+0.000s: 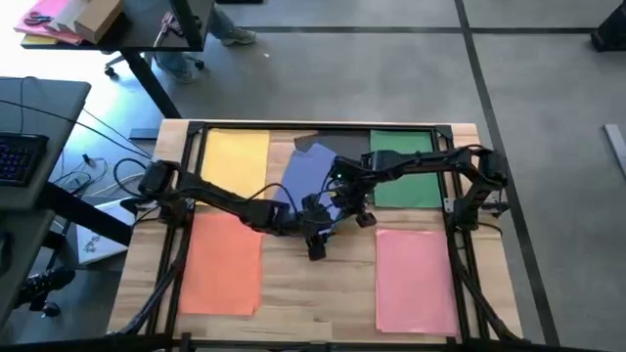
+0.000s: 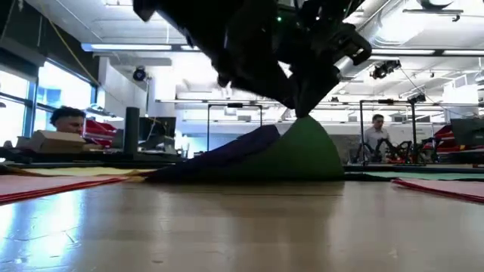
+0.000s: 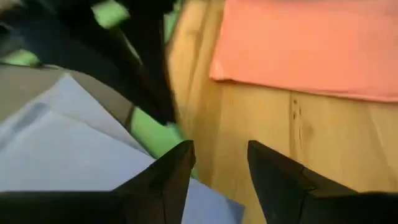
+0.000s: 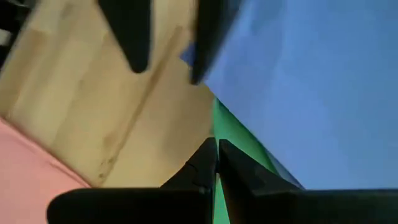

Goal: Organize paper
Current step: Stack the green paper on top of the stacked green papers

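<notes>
Right wrist view has the right gripper (image 4: 216,155) pinched shut on a green sheet (image 4: 239,149), table centre, at 9 o'clock from the green stack (image 1: 406,166). Left gripper (image 3: 219,165) hangs open. Paper's light and floppy, so grab corners.

Both arms hide part of the blue sheet (image 1: 305,168) and the mid-table green sheet (image 2: 306,155).

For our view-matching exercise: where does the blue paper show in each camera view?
High: blue paper mid-table, toward the far edge.
Low: the dark slope left of the green hump.
Left wrist: the pale area beside the open left hand.
Right wrist: the broad area beyond the right hand.
Landmark: the green sheet the right hand pinches, at the blue's edge; seen in all but the high view.
</notes>
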